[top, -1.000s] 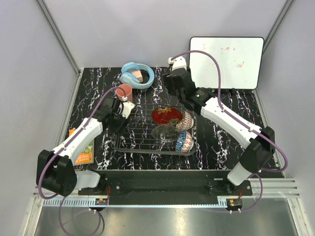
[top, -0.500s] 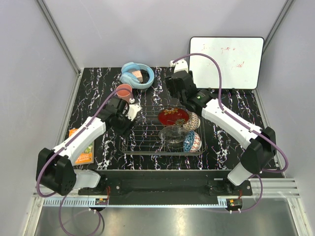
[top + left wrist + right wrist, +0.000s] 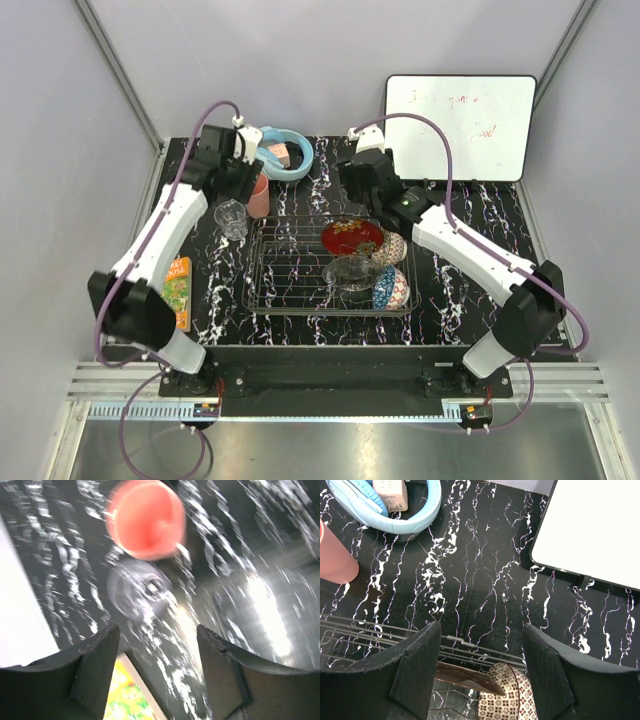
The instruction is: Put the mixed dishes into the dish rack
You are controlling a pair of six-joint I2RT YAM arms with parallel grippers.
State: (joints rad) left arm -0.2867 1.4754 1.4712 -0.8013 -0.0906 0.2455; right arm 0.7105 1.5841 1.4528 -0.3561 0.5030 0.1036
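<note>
whiteboard (image 3: 460, 127) writing too faint to read; left hand (image 3: 156, 631), right hand (image 3: 481, 626) agape, empty.

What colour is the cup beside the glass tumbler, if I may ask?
Salmon pink cup, sharpest in right wrist view.

bowls (image 3: 392, 288) (image 3: 350, 270) (image 3: 391, 247) 3 | cup (image 3: 258, 197) 1 | tumbler (image 3: 232, 218) 1 | dish (image 3: 352, 237) 1 | rack (image 3: 280, 272) 1
</note>
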